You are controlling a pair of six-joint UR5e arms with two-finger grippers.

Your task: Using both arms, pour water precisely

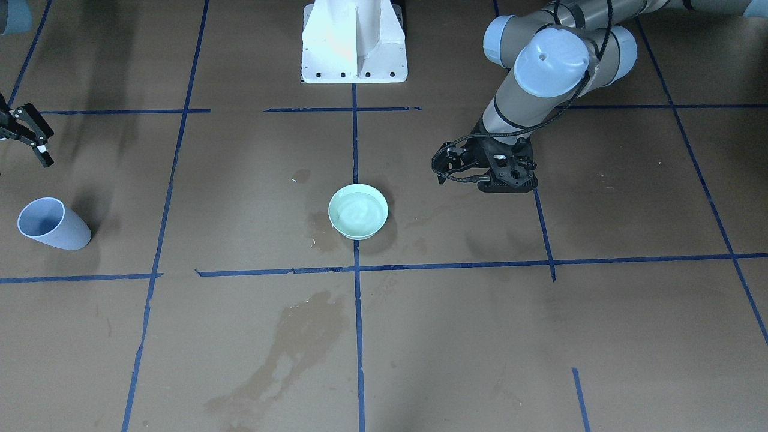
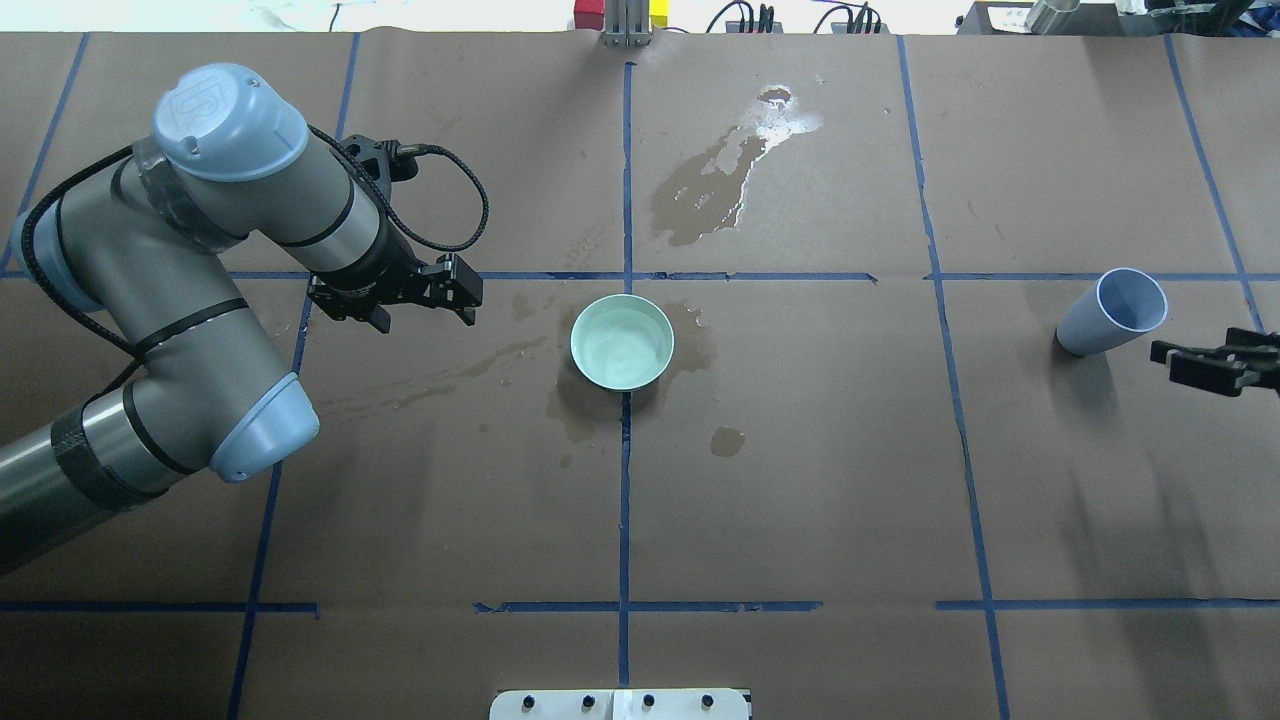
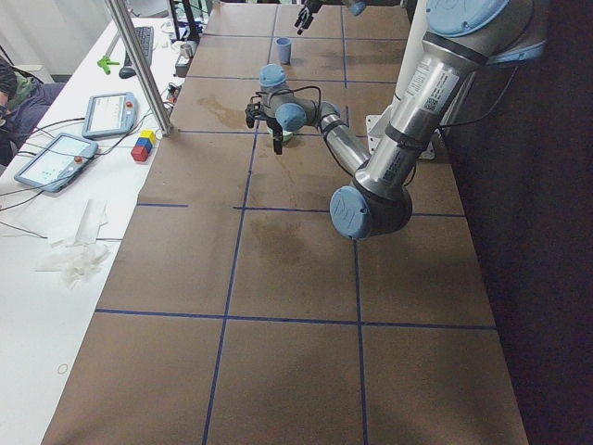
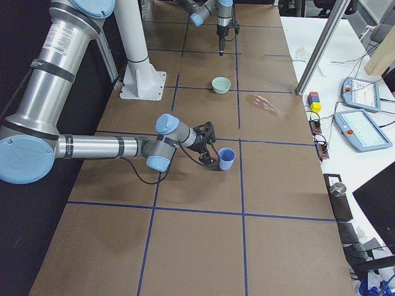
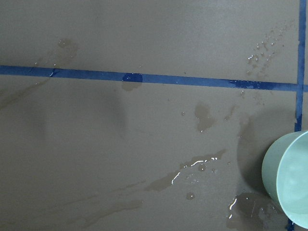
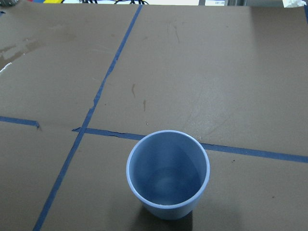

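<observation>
Front-facing view: the water (image 1: 358, 210) is a shallow, rippled pool in a pale green round bowl (image 1: 358, 231) at mid-table. The left gripper (image 1: 487, 180) hangs well above the table beside the bowl, clear of it, fingers spread and empty. At the left of this view stands a light blue tapered plastic cup (image 1: 60, 231), upright, with the right gripper (image 1: 27, 141) near it but not touching, jaws apart and empty.

Overhead view: the same layout. Bowl (image 2: 622, 342) on the centre tape line, cup (image 2: 1112, 312) well apart from it. Wet, glinting patches darken the brown paper-covered table (image 2: 800, 500), so the paper soaks and stains. The blue tape grid (image 2: 625, 520) is matte.

Left side view: the near arm reaches to the bowl area. I take no grip reading from this view.

Right side view: the near arm lies low and the right gripper (image 4: 207, 145) sits just beside the cup (image 4: 226, 158).

Left wrist view: only the smooth rim of the bowl (image 5: 288, 183) and droplets on the paper, no fingers in frame.

Right wrist view: the cup (image 6: 168, 173) is dead ahead, thin-walled and smooth. I cannot tell whether it holds any water.

Judgement: nothing is held and the pour is not under way. With the bowl already wet, I cannot tell if this is the start or the finish. If it is the start, the next move is for the right gripper to close squarely on the cup wall, gently because the cup looks light and easy to tip.
</observation>
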